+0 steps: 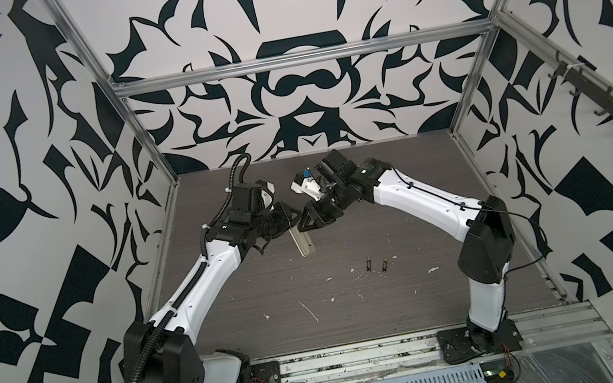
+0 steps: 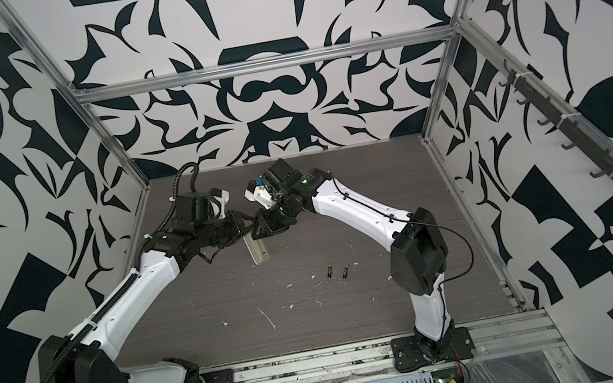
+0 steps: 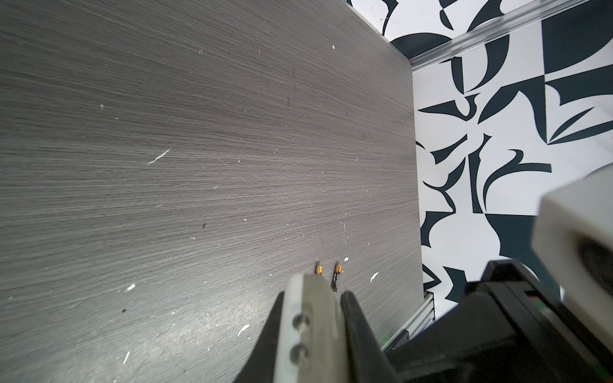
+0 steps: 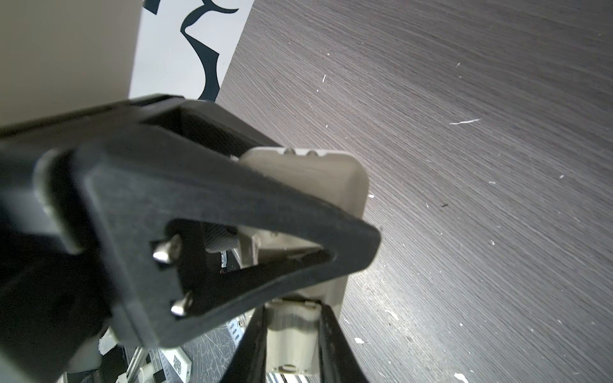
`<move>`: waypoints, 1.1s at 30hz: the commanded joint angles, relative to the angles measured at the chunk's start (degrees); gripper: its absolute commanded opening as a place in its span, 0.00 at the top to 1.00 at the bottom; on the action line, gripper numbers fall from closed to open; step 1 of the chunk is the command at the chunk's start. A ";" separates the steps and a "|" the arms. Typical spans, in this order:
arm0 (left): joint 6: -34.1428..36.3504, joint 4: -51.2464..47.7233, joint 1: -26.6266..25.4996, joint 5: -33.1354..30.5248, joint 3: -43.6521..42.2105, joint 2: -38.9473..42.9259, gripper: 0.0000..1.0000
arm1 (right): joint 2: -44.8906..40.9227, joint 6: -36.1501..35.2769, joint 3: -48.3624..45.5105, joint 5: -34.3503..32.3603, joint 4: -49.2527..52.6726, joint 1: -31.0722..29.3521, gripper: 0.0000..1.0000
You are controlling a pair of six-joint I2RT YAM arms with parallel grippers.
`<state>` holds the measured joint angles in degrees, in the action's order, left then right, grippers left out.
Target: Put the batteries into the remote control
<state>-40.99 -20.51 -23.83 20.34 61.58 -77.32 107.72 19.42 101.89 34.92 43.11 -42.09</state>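
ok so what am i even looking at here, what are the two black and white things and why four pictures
Those are two robot arms, each ending in a two-fingered gripper. Two pictures look down on the whole grey table from above, almost the same view twice. The remaining two are taken from the arms' wrists. The left gripper is shut on a pale remote control, held above the table. The right gripper seems closed on it too. Two small batteries lie loose on the table, not yet loaded.
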 commanded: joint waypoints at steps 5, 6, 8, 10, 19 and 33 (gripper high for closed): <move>-0.06 -0.38 -0.35 -0.90 1.14 0.10 1.00 | -3.70 -0.63 -0.52 -0.28 -2.01 -0.50 0.85; -0.01 -0.78 -0.41 -1.32 1.22 0.13 1.00 | -3.85 -0.64 -0.65 -0.50 -2.06 -0.46 0.85; 0.28 -1.41 -0.42 -1.79 1.35 0.04 1.00 | -4.29 -0.69 -0.91 -0.97 -2.31 -0.45 0.86; 0.30 -1.68 -0.35 -1.96 1.35 0.00 1.00 | -4.79 -0.66 -1.19 -1.49 -2.75 -0.46 0.86; 0.23 -2.15 -0.35 -3.19 1.19 0.05 1.00 | -7.23 -0.93 -2.44 -3.68 -4.10 -0.48 0.87; -0.75 -3.97 0.36 -7.56 -3.85 2.41 1.00 | -9.00 -6.45 -9.41 -13.72 4.26 6.09 0.85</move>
<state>-41.28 -23.00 -23.75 13.80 59.02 -76.88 99.07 15.09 93.17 24.56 45.34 -38.13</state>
